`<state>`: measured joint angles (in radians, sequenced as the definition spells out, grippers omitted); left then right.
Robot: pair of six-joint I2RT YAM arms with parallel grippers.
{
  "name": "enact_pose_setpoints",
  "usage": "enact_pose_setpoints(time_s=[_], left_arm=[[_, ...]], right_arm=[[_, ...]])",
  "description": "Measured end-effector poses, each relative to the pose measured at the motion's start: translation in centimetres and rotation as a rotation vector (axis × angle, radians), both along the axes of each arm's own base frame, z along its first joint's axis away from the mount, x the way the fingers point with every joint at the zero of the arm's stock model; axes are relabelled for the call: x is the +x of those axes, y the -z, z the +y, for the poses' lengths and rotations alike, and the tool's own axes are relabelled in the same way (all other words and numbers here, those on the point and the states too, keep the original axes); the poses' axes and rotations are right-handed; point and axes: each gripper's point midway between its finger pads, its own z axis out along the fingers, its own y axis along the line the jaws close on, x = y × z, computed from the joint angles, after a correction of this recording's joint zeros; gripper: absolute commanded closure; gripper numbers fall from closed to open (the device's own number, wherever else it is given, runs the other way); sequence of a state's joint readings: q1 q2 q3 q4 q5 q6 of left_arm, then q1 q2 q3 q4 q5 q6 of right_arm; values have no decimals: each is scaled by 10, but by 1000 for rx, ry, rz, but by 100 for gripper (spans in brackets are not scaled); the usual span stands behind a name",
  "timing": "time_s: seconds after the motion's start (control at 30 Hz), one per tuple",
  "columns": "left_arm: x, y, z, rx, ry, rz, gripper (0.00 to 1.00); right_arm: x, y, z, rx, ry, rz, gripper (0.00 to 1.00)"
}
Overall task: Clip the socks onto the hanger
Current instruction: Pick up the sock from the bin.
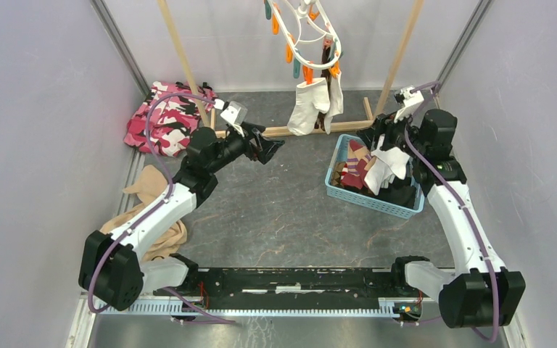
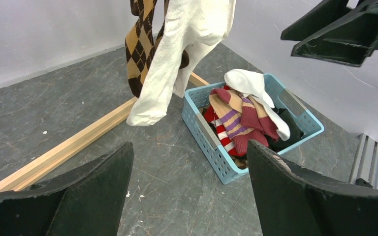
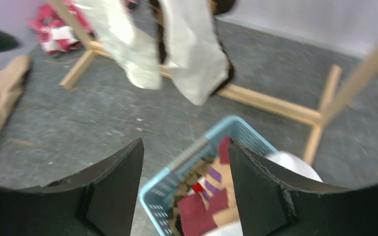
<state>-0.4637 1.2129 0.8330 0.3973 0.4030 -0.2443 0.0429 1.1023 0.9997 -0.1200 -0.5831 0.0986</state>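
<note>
Hanger: white ring hanger (image 1: pixel 336 45) hangs high at the back from the wooden rack frame (image 1: pixel 348 125), with orange and teal pins dangling around it.
Socks up: a white sock (image 2: pixel 177 54) and a brown argyle sock (image 2: pixel 140 44) hang pinned by their tops on the near right side, toes well above the floor. A second white one hangs beside them.
Socks not yet clipped: these are heaped in the blue basket (image 2: pixel 199 125) right of centre. There is a maroon and tan striped pair (image 2: pixel 241 118), with a white sock (image 2: pixel 253 86) draped on top. The basket keeps them within the right arm's reach.
Right gripper (image 3: pixel 186 147): poised over the basket's back edge, jaws parted and nothing between them. Probably lined up for a pick.
Left gripper (image 2: pixel 191 152): spread wide and empty, held mid-table and aimed at the hung socks and the basket. Probably waiting to take a hand-off or work a pin.
In the way: the hung socks curtain the pins behind them, and the rack's right upright stands close to the right wrist.
Off-task: pink camouflage cloth (image 1: pixel 163 119) at back left and a tan garment (image 1: pixel 149 210) by the left arm, both well apart from the basket.
</note>
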Motion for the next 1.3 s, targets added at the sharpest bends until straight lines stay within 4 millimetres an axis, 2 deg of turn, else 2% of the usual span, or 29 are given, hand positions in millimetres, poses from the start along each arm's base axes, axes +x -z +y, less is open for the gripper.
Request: enact_pose_setpoints(time_s=[0.13,0.3,0.43,0.57,0.87,1.3], left_arm=[[-2,-1,2,-1,-3,-2,9],[-5,-5,6,-1,-7,-2,5],[-9,-5,9,4,-9,8,4],[-15,-6,12,6,-10,13,3],[-29,2,20,13,-14,28,3],[-32,4,23,14,-23,30,1]], right_arm=[[7,33,-35,-47,192,87,32],[5,93,-75,-77,376,250,36],[8,130,-86,-77,426,363,38],[15,151,-83,-49,433,433,39],[29,169,-79,10,446,477,41],[37,163,-79,22,446,439,39]])
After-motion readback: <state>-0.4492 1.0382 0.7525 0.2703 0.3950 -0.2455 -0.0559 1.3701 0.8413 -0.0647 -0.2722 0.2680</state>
